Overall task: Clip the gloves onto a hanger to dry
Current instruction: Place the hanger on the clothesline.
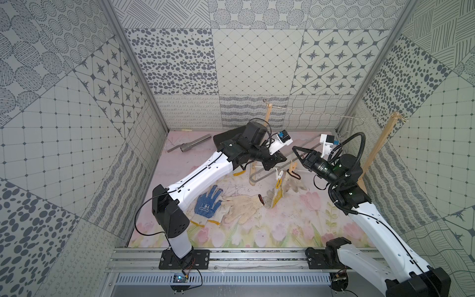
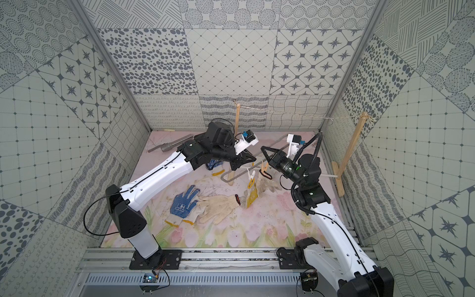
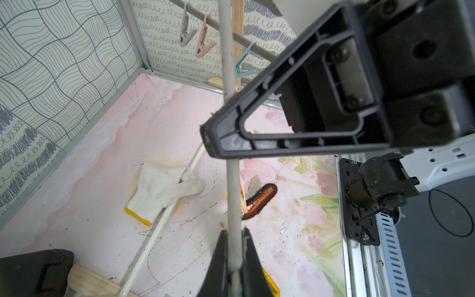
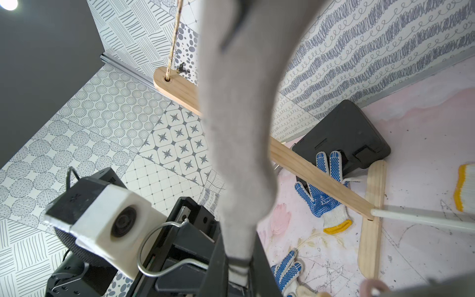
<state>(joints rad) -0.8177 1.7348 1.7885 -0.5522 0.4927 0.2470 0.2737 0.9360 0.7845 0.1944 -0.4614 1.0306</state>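
Observation:
The grey hanger (image 1: 266, 174) is lifted off the table, and both grippers hold it. My left gripper (image 3: 235, 231) is shut on its thin bar (image 3: 228, 64). My right gripper (image 4: 239, 254) is shut on a wider grey part of the hanger (image 4: 239, 128), next to the metal hook (image 4: 154, 246). In both top views the two grippers (image 1: 279, 160) (image 1: 294, 148) nearly meet tip to tip. A yellow-dotted glove (image 1: 277, 195) and a cream glove (image 1: 295, 182) hang from pegs. A blue-dotted glove (image 1: 207, 205) and a cream glove (image 1: 241, 208) lie on the table.
Two wooden posts (image 1: 267, 113) (image 1: 385, 136) joined by string stand at the back and right. A grey pipe (image 1: 191, 146) and a black box (image 1: 226, 137) lie at the back left. Another blue-dotted glove (image 4: 321, 190) lies by the box. Free pegs (image 3: 204, 43) hang on the hanger.

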